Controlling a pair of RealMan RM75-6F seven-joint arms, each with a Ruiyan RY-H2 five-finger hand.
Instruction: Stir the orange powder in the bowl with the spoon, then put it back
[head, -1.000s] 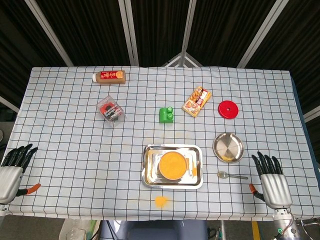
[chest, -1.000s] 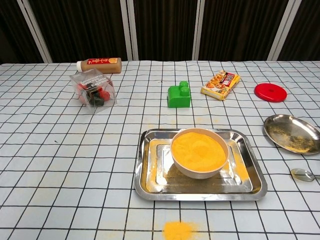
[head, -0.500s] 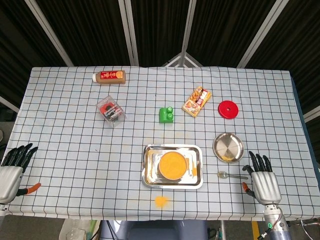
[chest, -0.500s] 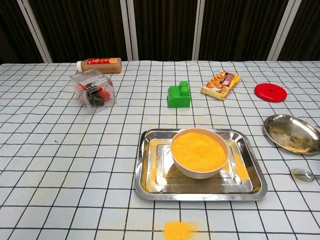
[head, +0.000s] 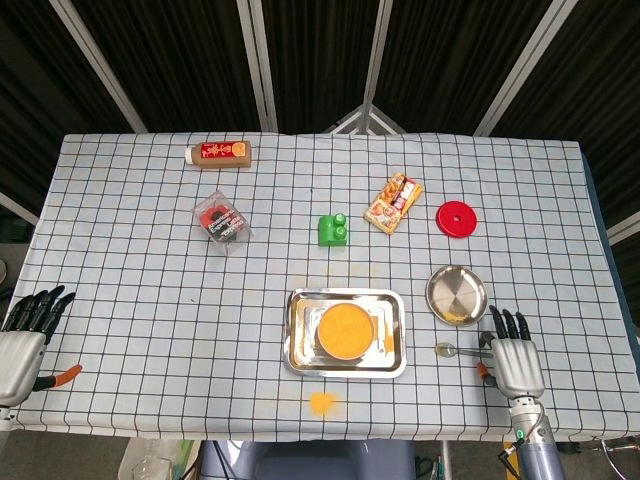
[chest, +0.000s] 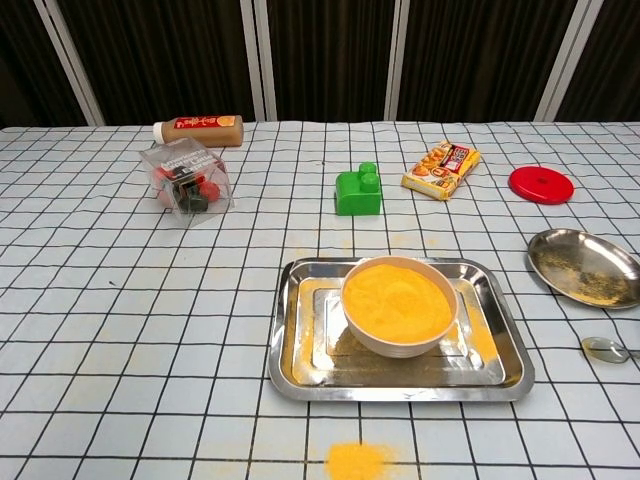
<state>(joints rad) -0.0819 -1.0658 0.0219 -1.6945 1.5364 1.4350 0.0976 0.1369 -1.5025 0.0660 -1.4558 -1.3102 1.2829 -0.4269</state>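
Right hand (head: 514, 363) near the bench's (head: 140, 300) front right corner, index finger and thumb bent toward each other, other fingers straight, holding nothing. Spoon (head: 463, 350) flat on the checked cloth just to that hand's left, handle end at or almost at the fingertips; cannot tell whether touching. Small steel plate (head: 457, 295) just beyond the spoon. Further left of the hand, bowl (head: 346, 329) of orange powder (chest: 397, 298) inside a steel tray (chest: 290, 340), with a spilled orange patch (head: 321, 402) by the front edge. Open cloth between tray and spoon. Left hand (head: 22, 338) at the far left edge, partly off the bench, fingers spread and empty, wide bare cloth to its right. Bottle (head: 218, 153), clear box (head: 221, 221), green block (head: 332, 230), snack pack (head: 393, 202) and red lid (head: 457, 218) well beyond both hands.
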